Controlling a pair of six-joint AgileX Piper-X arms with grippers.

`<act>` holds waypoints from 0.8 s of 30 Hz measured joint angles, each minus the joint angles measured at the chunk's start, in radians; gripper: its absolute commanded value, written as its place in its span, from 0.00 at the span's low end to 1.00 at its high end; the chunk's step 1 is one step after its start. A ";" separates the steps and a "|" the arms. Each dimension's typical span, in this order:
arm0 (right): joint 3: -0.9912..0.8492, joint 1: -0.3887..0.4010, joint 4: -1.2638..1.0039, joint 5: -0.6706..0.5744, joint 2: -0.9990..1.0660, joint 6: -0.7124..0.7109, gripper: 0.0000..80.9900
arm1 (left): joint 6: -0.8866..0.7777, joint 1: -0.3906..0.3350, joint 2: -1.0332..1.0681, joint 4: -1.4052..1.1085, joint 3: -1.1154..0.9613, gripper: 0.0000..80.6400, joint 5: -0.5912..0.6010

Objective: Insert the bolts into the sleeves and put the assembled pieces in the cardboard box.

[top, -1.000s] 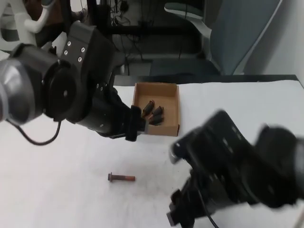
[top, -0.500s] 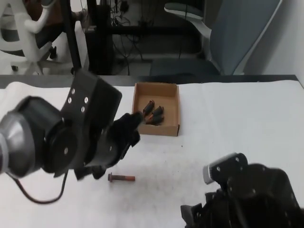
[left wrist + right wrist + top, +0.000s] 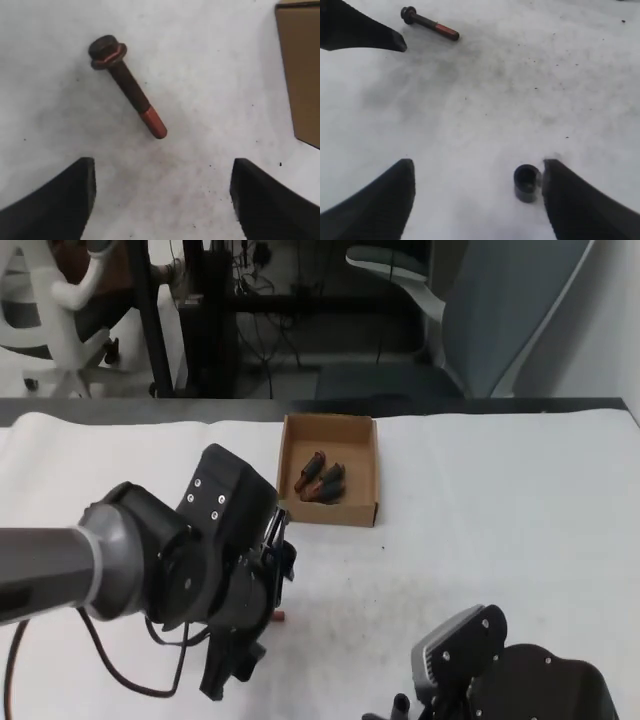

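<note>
A dark bolt [image 3: 127,85] with a red tip lies flat on the white bench. My left gripper [image 3: 162,200] hangs open just above and short of it, clear of the bolt. In the high view the left arm [image 3: 200,570] covers most of the bolt, and just the red tip [image 3: 281,616] peeks out. A short black sleeve [image 3: 527,182] stands upright between the fingers of my open right gripper [image 3: 480,200], close to one finger [image 3: 590,200]. The same bolt [image 3: 430,22] lies farther off. The cardboard box [image 3: 358,465] holds a few assembled pieces [image 3: 322,478].
The right arm [image 3: 510,685] sits low at the bench's near edge. A corner of the box [image 3: 300,75] is near the left gripper. White cloth covers the bench, with open room to the right of the box. Chairs and a stand are behind the bench.
The left arm has swung down from beside the box to over the bolt. The right arm has drawn back toward the near edge and lower.
</note>
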 measured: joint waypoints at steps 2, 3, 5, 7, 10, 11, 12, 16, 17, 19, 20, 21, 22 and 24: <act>0.000 0.010 -0.003 -0.018 -0.002 0.012 0.82 | -0.028 0.004 0.001 0.016 0.000 0.87 -0.006; 0.000 0.016 -0.003 -0.024 -0.004 0.018 0.82 | -0.038 0.011 0.001 0.033 0.000 0.86 -0.006; 0.000 0.026 -0.005 -0.025 -0.012 0.027 0.82 | -0.046 0.024 0.001 0.081 0.000 0.83 -0.007; 0.000 0.036 -0.005 -0.017 -0.025 0.030 0.82 | -0.064 0.040 0.001 0.136 0.000 0.81 -0.007; 0.004 0.043 -0.006 0.007 -0.042 0.034 0.82 | -0.094 0.064 0.001 0.161 0.000 0.75 -0.021; 0.006 0.043 -0.006 0.010 -0.045 0.042 0.82 | -0.101 0.072 0.001 0.157 0.000 0.74 -0.024; 0.011 0.043 -0.006 0.018 -0.045 0.046 0.82 | -0.106 0.081 0.001 0.146 0.000 0.74 -0.024; 0.038 0.043 -0.008 0.060 -0.045 0.055 0.82 | -0.115 0.111 0.036 0.079 0.000 0.74 -0.011; 0.045 0.043 -0.008 0.065 -0.045 0.055 0.82 | -0.117 0.115 0.048 0.064 0.000 0.74 -0.005; 0.057 0.043 -0.010 0.073 -0.041 0.055 0.82 | -0.118 0.118 0.070 0.045 0.000 0.74 0.013; 0.061 0.043 -0.009 0.075 -0.036 0.055 0.82 | -0.118 0.118 0.076 0.040 -0.002 0.74 0.021; 0.066 0.043 -0.012 0.084 -0.027 0.055 0.82 | -0.118 0.120 0.077 0.033 -0.003 0.74 0.030; 0.070 0.043 -0.017 0.095 -0.013 0.055 0.82 | -0.120 0.119 0.079 0.026 -0.003 0.74 0.030; 0.075 0.043 -0.034 0.111 0.022 0.055 0.82 | -0.121 0.119 0.084 0.015 -0.005 0.74 0.037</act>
